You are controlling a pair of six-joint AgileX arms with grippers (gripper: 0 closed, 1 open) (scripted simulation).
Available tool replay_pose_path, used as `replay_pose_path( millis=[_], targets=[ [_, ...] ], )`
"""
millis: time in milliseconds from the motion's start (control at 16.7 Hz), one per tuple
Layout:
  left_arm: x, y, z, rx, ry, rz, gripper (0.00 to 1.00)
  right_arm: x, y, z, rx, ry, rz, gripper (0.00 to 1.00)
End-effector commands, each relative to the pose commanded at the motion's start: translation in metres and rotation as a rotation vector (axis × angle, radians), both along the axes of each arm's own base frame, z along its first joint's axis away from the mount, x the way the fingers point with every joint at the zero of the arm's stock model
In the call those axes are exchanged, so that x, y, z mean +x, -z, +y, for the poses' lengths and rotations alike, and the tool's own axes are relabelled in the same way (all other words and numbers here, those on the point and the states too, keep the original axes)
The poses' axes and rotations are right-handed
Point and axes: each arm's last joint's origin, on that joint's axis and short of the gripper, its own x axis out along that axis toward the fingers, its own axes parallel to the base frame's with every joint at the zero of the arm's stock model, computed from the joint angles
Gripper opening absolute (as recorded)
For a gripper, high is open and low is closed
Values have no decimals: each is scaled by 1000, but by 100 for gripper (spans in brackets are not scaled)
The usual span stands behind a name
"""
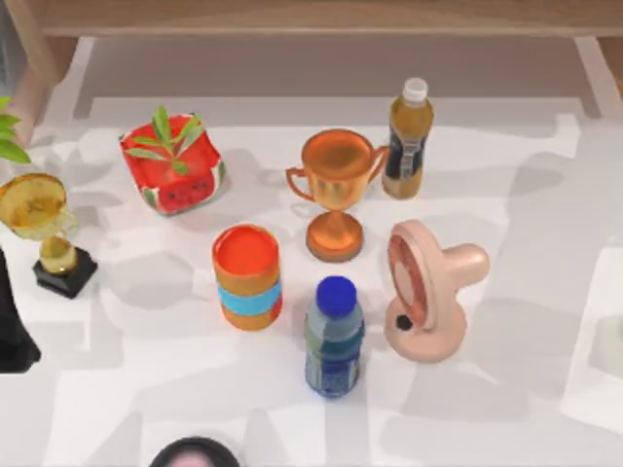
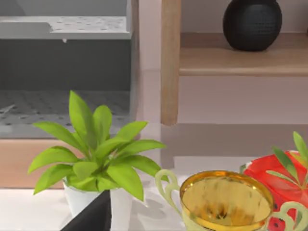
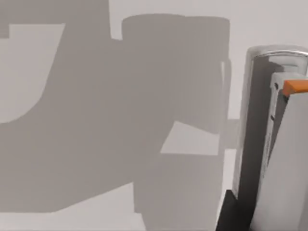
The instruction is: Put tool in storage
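— Where is the tool?
— The tool is at the right wrist frame's right edge. I cannot tell whether the right arm's jaws hold it. The left arm is parked lower left.
— Hazard?
— On the way to the shelf, you may topple the fan.

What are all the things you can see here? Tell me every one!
Trophy cup: 1, copper-orange, middle of the table.
Gold trophy: 1, gold on a black base, left edge.
Red planter: 1, red watermelon pattern with green sprigs, back left.
Can: 1, orange with a blue band, centre, upright.
Blue bottle: 1, blue cap, front centre, upright.
Amber bottle: 1, white cap, dark label, back, right of the copper cup.
Fan: 1, pink, right of the blue bottle.
Potted plant: 1, green leaves, white pot, beside the gold trophy.
Black round object: 1, on a wooden shelf.
Grey-white object: 1, with an orange bit, close in the right wrist view.
Dark arm part: 1, black, left edge.
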Motion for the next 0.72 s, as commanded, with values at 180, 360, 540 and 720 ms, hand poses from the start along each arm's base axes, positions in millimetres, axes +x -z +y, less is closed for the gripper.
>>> replay_pose_path(
  millis=[180, 360, 540, 720],
  targets=[
    [0, 0, 0, 0, 0, 0, 100, 0, 2, -2, 21, -56, -28, 0],
    [0, 0, 0, 0, 0, 0, 100, 0, 4, -4, 27, -68, -36, 0],
    [0, 0, 0, 0, 0, 0, 100, 0, 6, -2, 15, -26, -19, 0],
    [0, 0, 0, 0, 0, 0, 100, -1, 8, 1, -12, 30, 15, 0]
  ],
)
